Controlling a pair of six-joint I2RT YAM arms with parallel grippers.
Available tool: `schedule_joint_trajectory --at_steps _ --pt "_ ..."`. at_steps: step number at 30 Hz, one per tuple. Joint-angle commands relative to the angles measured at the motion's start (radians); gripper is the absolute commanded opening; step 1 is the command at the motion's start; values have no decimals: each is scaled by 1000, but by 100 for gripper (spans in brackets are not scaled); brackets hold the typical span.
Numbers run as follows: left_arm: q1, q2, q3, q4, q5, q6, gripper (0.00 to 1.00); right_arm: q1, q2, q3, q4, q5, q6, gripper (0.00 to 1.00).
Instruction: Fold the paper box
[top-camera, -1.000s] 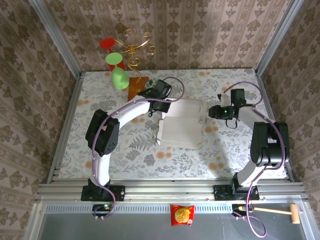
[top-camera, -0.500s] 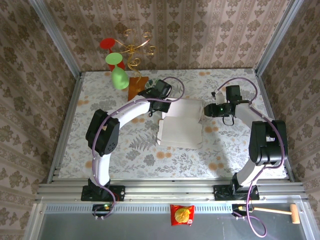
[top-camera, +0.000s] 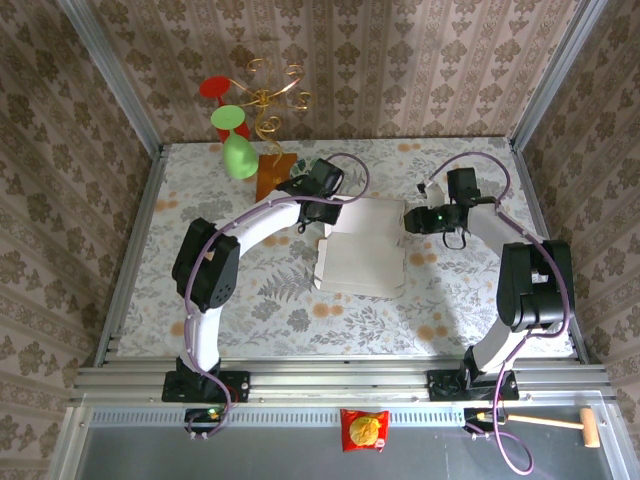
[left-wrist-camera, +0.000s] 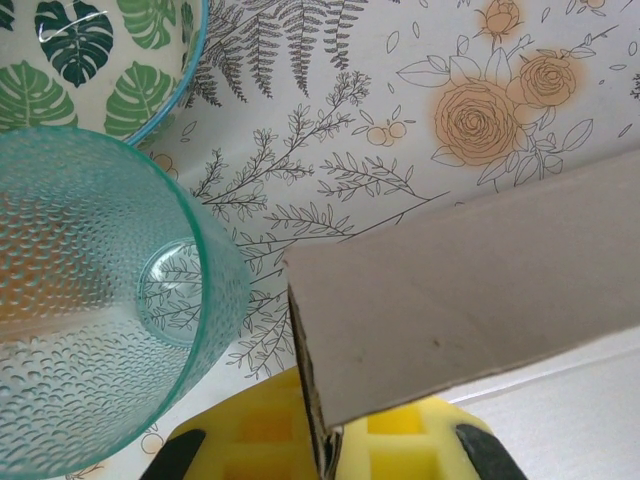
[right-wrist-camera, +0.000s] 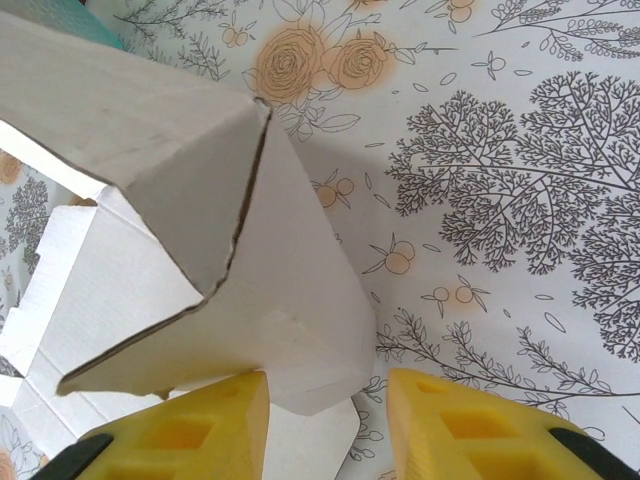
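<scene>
Flap of paper box lies between right claw's parted fingers.

paper box: pale grey-white thin cardboard, partly folded, not closed. position: near the middle of the table, somewhat closer to its far edge than its near edge. near portion lies flat on the table; far portion is lifted into a raised panel along the far side. left wrist view: raised panel tilted, raw cut edge exposed. right wrist view: two panels meet at a creased corner, one sloping down over flat white panels with cut tabs.
</scene>
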Motion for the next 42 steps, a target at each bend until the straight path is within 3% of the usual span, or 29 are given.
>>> schedule_joint_trajectory --at_steps 1,20,36,42 --pt "1 30 9 -35 9 20 0 12 3 42 -31 -8 -35 39" --pt "-1 40 17 -39 12 40 0 51 94 110 0 61 -26 41" --pt "-2 59 44 -51 17 45 0 110 160 146 37 234 37 30" --pt "-1 69 55 -56 22 40 0 145 207 218 -25 339 61 19"
